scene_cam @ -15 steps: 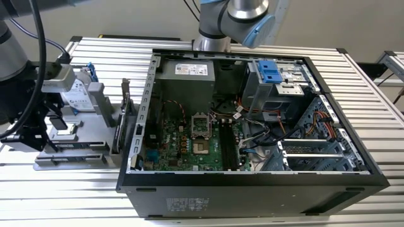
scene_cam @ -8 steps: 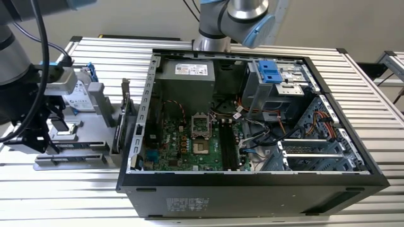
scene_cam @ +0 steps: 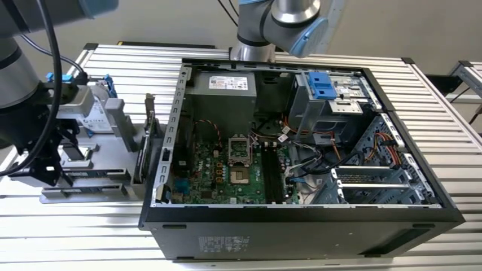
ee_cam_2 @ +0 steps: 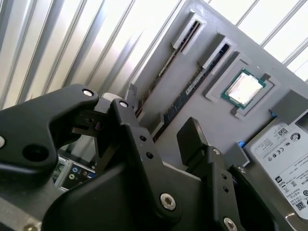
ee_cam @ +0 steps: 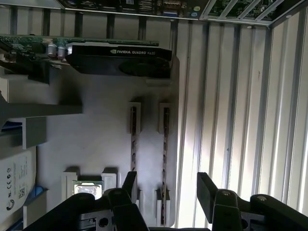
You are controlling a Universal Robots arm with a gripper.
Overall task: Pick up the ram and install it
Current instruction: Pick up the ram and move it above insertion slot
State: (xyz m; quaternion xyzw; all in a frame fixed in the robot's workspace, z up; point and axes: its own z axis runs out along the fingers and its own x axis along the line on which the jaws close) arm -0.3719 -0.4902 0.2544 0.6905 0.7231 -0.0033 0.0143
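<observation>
The ram (ee_cam: 165, 144) stands edge-on in a slot of the grey fixture (ee_cam: 96, 130), a thin dark stick (ee_cam_2: 185, 94) in both wrist views. A second slot (ee_cam: 133, 137) runs alongside it with another thin strip in it. My gripper (ee_cam: 167, 190) hangs open just above the fixture, its two black fingers (ee_cam: 206, 188) either side of the ram's line, nothing between them. In the second wrist view the gripper (ee_cam_2: 161, 113) sits over the near end of the slots. In the exterior view the gripper (scene_cam: 47, 169) is over the fixture (scene_cam: 98, 169), left of the case.
An open computer case (scene_cam: 301, 209) lies in the middle of the slatted table (scene_cam: 135, 62), its motherboard (scene_cam: 226, 169) showing empty memory slots (scene_cam: 271, 175). On the fixture are a processor chip (ee_cam_2: 243, 89), a hard drive (ee_cam_2: 284, 159) and an upright graphics card (ee_cam: 120, 60).
</observation>
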